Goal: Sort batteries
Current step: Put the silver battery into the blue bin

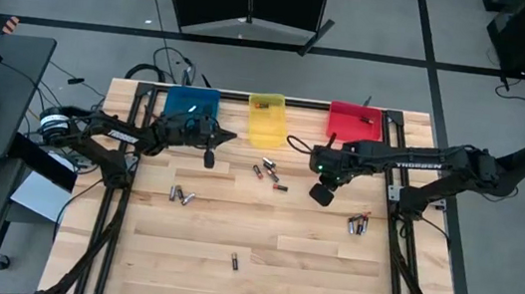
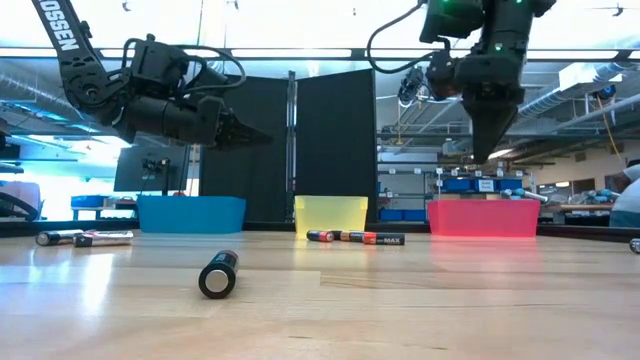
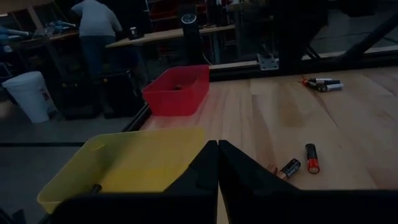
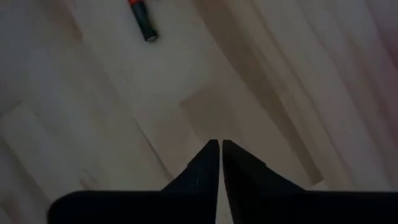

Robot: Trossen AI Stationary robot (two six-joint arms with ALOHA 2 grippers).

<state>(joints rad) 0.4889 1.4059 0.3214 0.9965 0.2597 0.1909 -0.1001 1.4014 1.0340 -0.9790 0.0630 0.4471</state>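
Wooden table [image 1: 261, 237] in a workshop, three bins along its far edge: blue bin [image 1: 192, 101], yellow bin [image 1: 266, 114], red bin [image 1: 352, 121]. Left gripper [image 1: 227, 137] hovers level just before the yellow bin, fingers pressed together, nothing visible between them. Right gripper [image 2: 481, 150] points straight down over bare wood, its fingers likewise together and empty. Batteries [image 1: 267, 174] lie scattered: a cluster between the two grippers, three below the left one, a group [image 1: 358, 223] beside the right one, a single cell [image 1: 235, 259] well toward the near edge. Judged step: between picks, neither arm loaded. Next move calls for opening a gripper and descending squarely over one cell. Legible writing: "MAX" on a central cell [image 2: 382, 238]; "THOSSEN", apparently, on the right arm [image 1: 426, 164]; "OSSEN" on the left arm [image 2: 62, 30].
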